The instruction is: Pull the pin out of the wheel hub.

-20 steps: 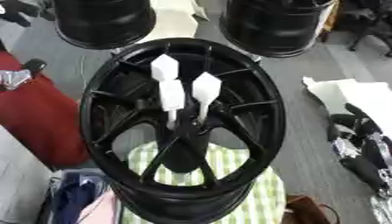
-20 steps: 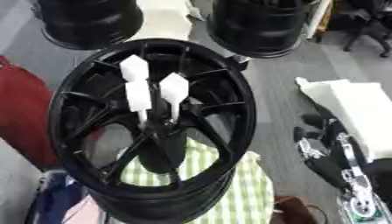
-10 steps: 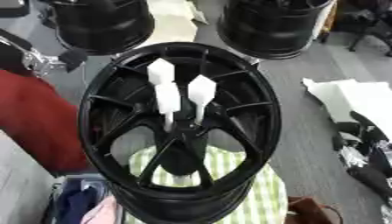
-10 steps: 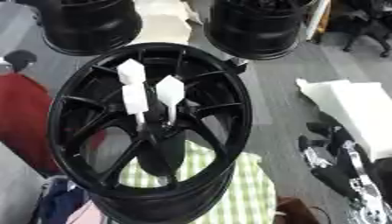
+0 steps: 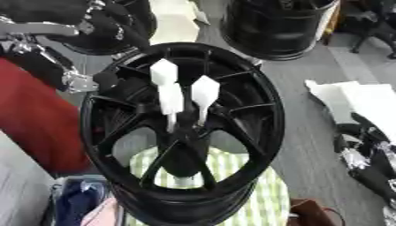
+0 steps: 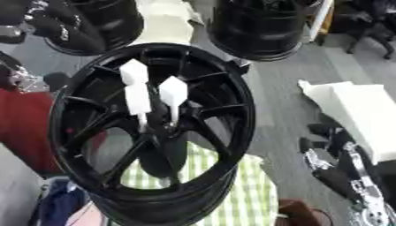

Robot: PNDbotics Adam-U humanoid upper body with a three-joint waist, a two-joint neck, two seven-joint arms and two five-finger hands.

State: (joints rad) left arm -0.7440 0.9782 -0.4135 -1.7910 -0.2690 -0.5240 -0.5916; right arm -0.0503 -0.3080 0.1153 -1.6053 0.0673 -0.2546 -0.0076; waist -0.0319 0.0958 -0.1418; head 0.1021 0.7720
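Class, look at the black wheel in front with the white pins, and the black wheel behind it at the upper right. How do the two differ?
The front wheel shows its spoked face to the camera; the rear wheel shows mainly its barrel side. The front wheel carries white pins at its hub; none show on the rear wheel. The front wheel rests over green checked cloth; the rear wheel stands on grey floor. Both are glossy black.

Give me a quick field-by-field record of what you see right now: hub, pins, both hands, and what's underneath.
wheel hub: black spoked wheel hub, centre of view, face tilted toward the camera
pins: three white pins standing in the hub's centre, side by side, not yet pulled
left hand: left hand at upper left, beside the hub's rim, clear of the pins; whether its fingers are curled I cannot tell
right hand: right hand low at right, off the hub
underneath: green-and-white checked cloth
behind: two more black wheels
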